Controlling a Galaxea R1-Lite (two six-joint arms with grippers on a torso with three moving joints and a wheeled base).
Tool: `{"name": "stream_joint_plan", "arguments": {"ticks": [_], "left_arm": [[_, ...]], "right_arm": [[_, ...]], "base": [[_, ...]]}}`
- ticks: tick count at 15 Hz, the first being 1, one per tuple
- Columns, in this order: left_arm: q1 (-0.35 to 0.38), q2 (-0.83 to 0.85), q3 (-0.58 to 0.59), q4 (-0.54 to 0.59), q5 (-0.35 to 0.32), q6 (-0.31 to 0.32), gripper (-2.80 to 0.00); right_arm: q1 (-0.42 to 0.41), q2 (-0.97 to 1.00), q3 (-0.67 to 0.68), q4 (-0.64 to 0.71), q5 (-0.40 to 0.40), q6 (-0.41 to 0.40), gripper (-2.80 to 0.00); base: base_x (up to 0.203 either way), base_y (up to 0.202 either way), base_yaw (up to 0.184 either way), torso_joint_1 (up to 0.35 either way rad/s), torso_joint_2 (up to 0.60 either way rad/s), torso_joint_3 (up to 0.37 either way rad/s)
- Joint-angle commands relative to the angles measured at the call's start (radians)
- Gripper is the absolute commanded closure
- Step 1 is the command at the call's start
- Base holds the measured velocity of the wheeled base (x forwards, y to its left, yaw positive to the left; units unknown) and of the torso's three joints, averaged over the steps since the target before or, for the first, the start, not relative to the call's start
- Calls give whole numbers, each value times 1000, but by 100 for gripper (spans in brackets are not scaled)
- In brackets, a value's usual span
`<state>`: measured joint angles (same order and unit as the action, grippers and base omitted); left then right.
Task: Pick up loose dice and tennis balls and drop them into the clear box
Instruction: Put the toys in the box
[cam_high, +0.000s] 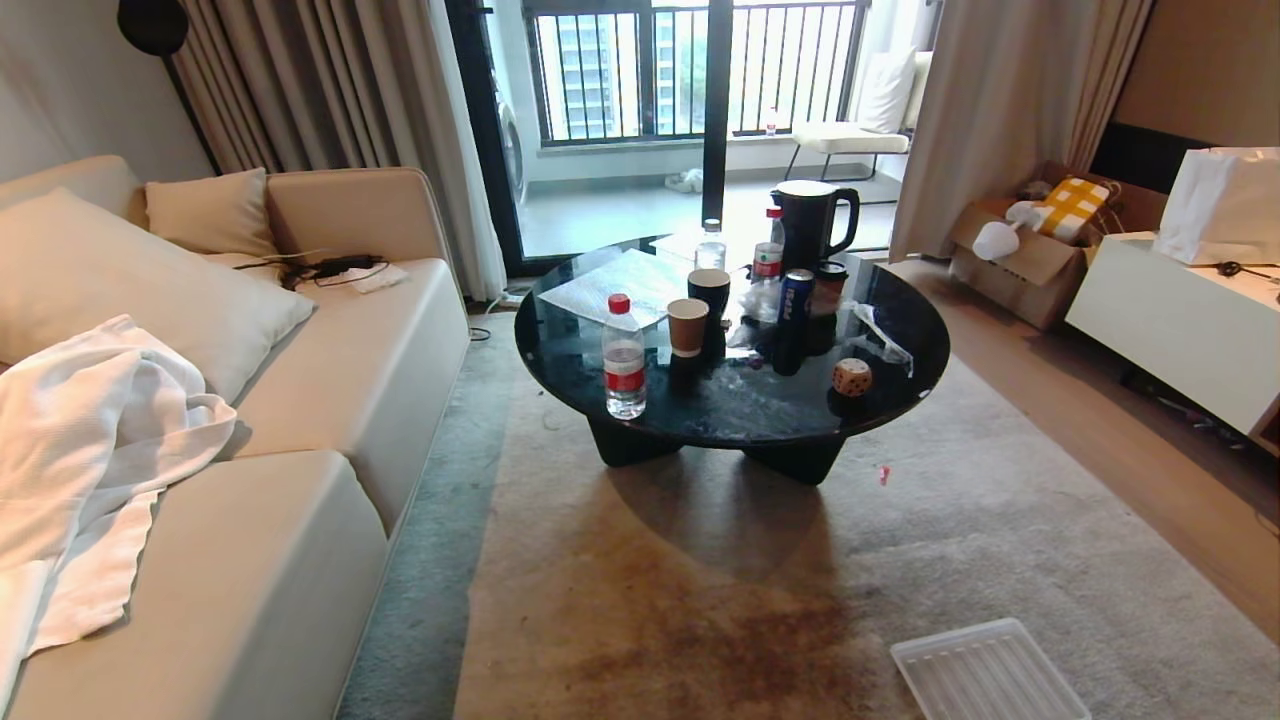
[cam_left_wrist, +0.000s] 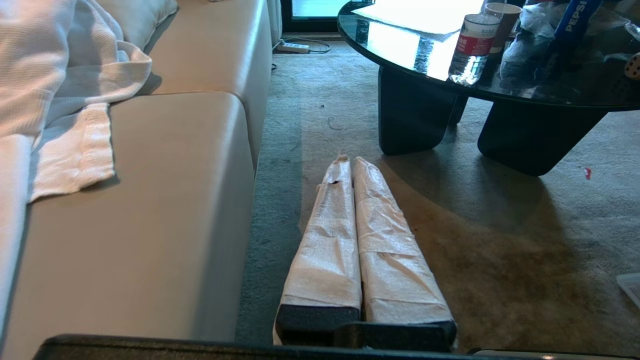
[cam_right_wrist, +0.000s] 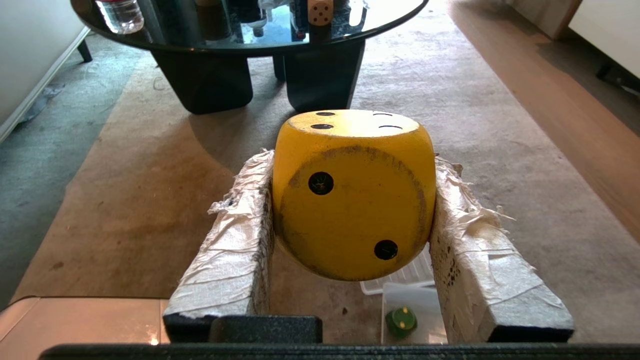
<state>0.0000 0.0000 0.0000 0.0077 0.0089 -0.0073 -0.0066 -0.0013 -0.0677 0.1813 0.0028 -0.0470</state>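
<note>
Below the held yellow die (cam_right_wrist: 352, 195), clear box (cam_right_wrist: 425, 305), green die (cam_right_wrist: 401, 321) inside

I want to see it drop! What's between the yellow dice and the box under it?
Nothing: the right wrist view shows bare air between the yellow dice and the clear box.

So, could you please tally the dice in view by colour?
Yellow die: 1
Tan die: 1
Green die: 1
Total: 3
</note>
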Motion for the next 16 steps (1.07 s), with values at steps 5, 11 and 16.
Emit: {"name": "stream_joint_plan", "arguments": {"ticks": [5, 11, 16], "left_arm": [[0, 0, 0, 0, 0, 0, 0], [0, 0, 0, 0, 0, 0, 0], [0, 0, 0, 0, 0, 0, 0]], "right_arm": [[0, 0, -1, 1, 0, -1, 0], [0, 0, 0, 1, 2, -1, 0], [-1, 0, 0, 1, 2, -1, 0]], "base": [[-126, 0, -1, 1, -1, 1], [0, 0, 0, 0, 0, 0], [-3, 4, -55, 1, 1, -1]]}}
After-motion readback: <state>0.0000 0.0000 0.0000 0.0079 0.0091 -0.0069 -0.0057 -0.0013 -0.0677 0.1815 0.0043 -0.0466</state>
